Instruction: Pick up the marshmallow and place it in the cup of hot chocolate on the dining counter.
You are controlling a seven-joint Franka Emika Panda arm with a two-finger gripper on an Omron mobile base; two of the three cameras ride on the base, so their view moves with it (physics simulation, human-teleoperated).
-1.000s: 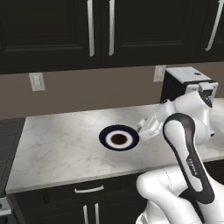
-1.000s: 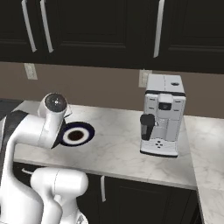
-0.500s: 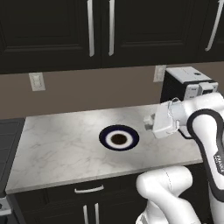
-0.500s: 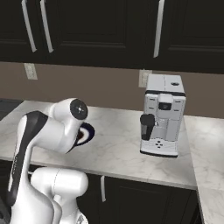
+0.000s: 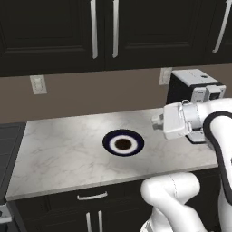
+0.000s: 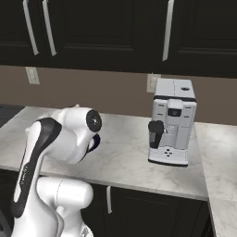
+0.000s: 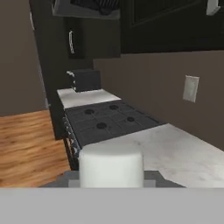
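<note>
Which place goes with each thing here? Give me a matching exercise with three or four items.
Things:
1. marshmallow
2. plate
3. coffee machine
4. stove

Places:
A. far end of the worktop, seen from the hand view
B. middle of the marble worktop
C. held at the fingers, in the hand view
D. right part of the worktop, by a wall outlet

Pairs: 1-C, 2-B, 3-D, 4-A

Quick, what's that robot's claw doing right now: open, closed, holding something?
Gripper: closed on the small white soft-looking marshmallow, held up above the light marble worktop.
</note>
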